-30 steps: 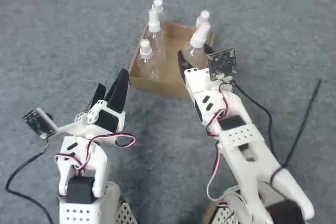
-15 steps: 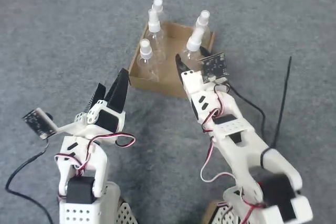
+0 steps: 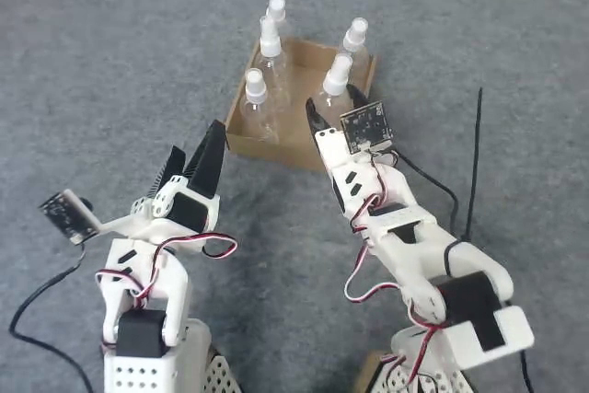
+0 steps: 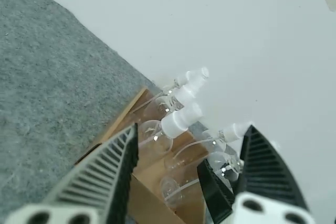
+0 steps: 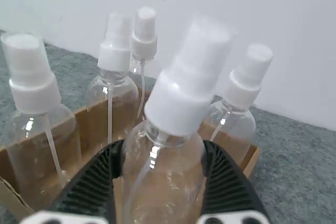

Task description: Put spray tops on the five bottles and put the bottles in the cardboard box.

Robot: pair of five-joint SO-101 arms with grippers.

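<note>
Your right claw [image 3: 335, 106] is closed around the body of a bottle [image 5: 163, 177], one jaw pressed to each side just below the shoulder. The bottle is upright at the near right of the box [image 3: 271, 147]. Its base is hidden, so you cannot tell whether it rests on the box floor. Its spray top [image 5: 184, 82] is on.

The four other bottles [image 3: 270, 41] stand capped in the box: three along the left side and one at the far right, close behind the held one.

Your left claw [image 3: 198, 137] sits wide open and empty over the tabletop [image 3: 110, 71], near and to the left of the box.

The bottle looks like clear, empty plastic, so expect it to be light, smooth and thin-walled. A hard squeeze will probably dent it, and a loose one may let the round body slip or twist. The tall top makes it easy to tip.

Hold it by the body, as now, and never by the spray top, which could pull off. Watch the neighbours, because a nudge would likely topple them.
</note>
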